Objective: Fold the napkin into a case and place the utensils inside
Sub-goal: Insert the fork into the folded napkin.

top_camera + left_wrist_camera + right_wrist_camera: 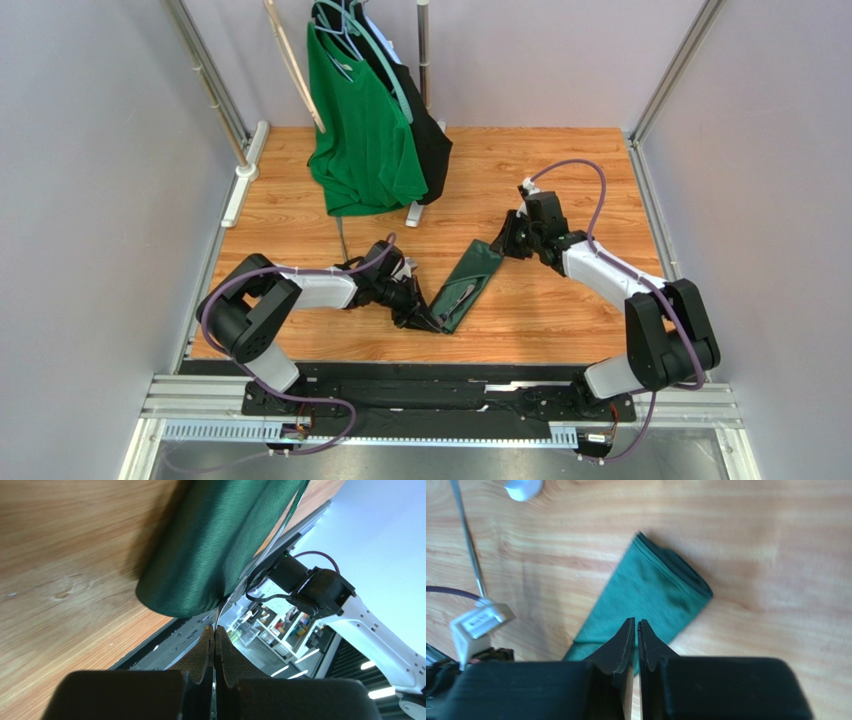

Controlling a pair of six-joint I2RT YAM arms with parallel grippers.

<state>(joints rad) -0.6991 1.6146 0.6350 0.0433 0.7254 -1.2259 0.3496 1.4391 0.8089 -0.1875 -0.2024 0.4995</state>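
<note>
The dark green napkin lies folded as a narrow case (472,275) running diagonally across the wooden table (560,170). Silver utensils (462,297) show in its near, open part. My left gripper (428,322) is at the case's near end with its jaws shut. In the left wrist view the gripper (215,628) pinches a thin silver utensil edge (218,614) that runs up to the cloth (210,555). My right gripper (507,247) is at the case's far end. In the right wrist view it (637,621) is shut and empty, its tips over the cloth (651,592).
A brighter green T-shirt (365,130) and a black garment (432,140) hang on a rack at the back. The rack's white foot (418,213) and a thin rod (343,240) stand just behind the case. A black rail (430,372) runs along the table's near edge.
</note>
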